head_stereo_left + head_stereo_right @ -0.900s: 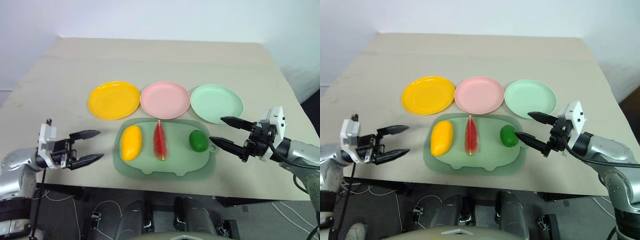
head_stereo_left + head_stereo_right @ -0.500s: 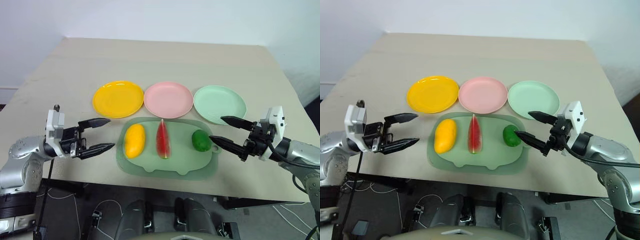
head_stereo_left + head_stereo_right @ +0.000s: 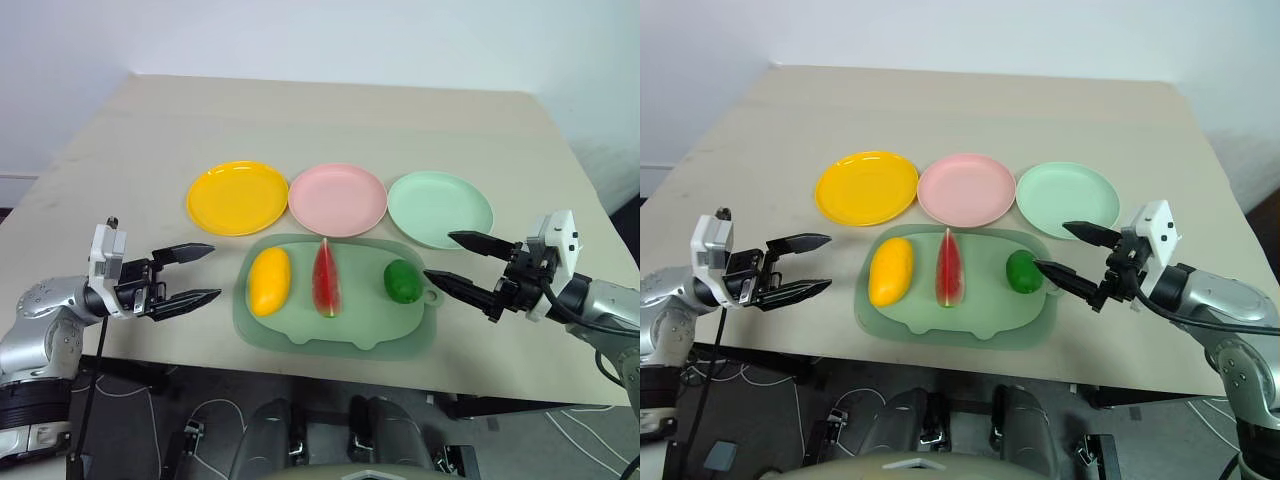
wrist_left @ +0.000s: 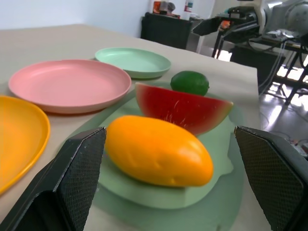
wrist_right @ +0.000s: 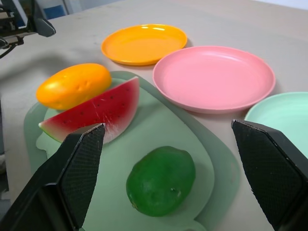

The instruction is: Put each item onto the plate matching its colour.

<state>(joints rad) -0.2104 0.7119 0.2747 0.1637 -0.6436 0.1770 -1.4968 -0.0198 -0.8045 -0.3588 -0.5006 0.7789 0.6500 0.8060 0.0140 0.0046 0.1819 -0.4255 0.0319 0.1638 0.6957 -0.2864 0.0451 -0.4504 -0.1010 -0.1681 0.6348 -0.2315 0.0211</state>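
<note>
Nearest, the pale-green board (image 3: 335, 330) carries the mango (image 3: 268, 282), watermelon wedge (image 3: 325, 279) and dark-green fruit (image 3: 402, 281), left to right. The left gripper (image 3: 194, 272) is left of the board, fingers spread wide, holding nothing. The right gripper (image 3: 452, 259) is just right of the green fruit, likewise wide and empty. Beyond lie the yellow plate (image 3: 237, 198), pink plate (image 3: 337, 199) and mint plate (image 3: 439, 208), all bare.

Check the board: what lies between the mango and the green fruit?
The watermelon wedge lies between the mango and the green fruit, all three on the pale-green board, touching neither; the left eye view shows it.
</note>
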